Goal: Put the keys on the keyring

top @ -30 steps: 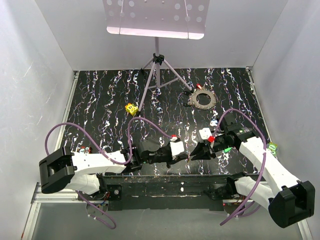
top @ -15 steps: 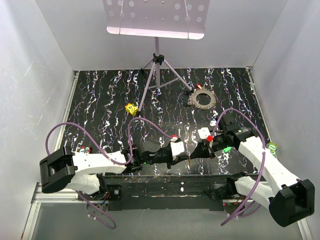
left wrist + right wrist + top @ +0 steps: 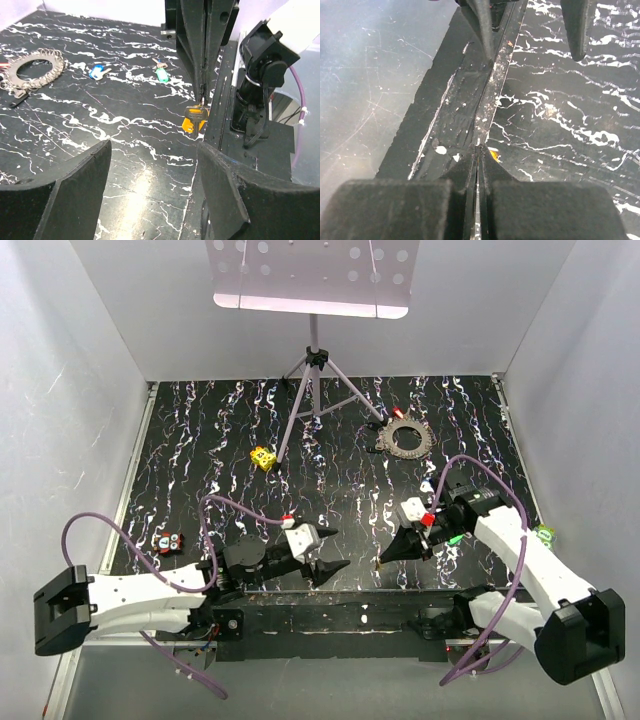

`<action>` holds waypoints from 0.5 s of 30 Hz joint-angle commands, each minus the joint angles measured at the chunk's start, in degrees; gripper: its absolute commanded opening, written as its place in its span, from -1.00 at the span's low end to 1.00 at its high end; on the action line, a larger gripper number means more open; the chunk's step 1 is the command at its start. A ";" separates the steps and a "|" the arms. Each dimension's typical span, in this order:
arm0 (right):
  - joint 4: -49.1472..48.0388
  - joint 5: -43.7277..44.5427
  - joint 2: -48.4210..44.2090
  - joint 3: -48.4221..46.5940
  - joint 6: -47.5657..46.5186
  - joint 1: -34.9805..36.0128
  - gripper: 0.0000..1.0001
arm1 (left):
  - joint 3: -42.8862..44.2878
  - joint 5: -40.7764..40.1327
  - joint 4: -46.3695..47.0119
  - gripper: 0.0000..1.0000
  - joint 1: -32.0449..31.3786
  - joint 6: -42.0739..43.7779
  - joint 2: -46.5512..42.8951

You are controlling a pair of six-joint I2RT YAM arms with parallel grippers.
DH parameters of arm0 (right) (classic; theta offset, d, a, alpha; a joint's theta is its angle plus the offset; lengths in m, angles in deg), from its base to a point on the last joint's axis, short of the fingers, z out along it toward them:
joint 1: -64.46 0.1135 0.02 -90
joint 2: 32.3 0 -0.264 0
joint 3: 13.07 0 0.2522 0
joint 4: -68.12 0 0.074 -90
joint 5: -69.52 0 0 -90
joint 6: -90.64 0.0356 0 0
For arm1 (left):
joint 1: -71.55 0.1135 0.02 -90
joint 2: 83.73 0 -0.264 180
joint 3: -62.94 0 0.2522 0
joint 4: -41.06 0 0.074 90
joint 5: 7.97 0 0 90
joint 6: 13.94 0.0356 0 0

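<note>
R gripper (image 3: pixel 386 558) pinched shut on orange key (image 3: pixel 195 120) over table (image 3: pixel 220 440) near edge; L gripper (image 3: pixel 340 548) wide, facing it.

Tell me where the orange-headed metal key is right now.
In the left wrist view, the orange-headed metal key hangs centre-right, pinched by the closed tips of the right gripper, at the near edge of the black marbled table.

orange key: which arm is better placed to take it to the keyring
Right. The right gripper is shut on the orange key, and the keyring lies on its side of the table. The left gripper is open and holds nothing.
</note>
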 commanded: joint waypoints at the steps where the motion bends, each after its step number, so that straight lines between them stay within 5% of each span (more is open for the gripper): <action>1: 13.30 -5.41 3.63 -4.81 -19.41 -0.37 -0.97 | -2.10 -2.34 1.47 0.35 -0.01 0.32 -3.37; 7: 27.45 3.09 11.27 -15.86 -27.27 -0.64 -0.97 | -0.96 1.80 2.25 0.30 -0.01 2.78 0.22; 15: 30.39 9.25 13.94 -24.76 -18.33 -2.57 -0.97 | 2.12 -0.75 4.18 0.05 0.08 8.85 4.71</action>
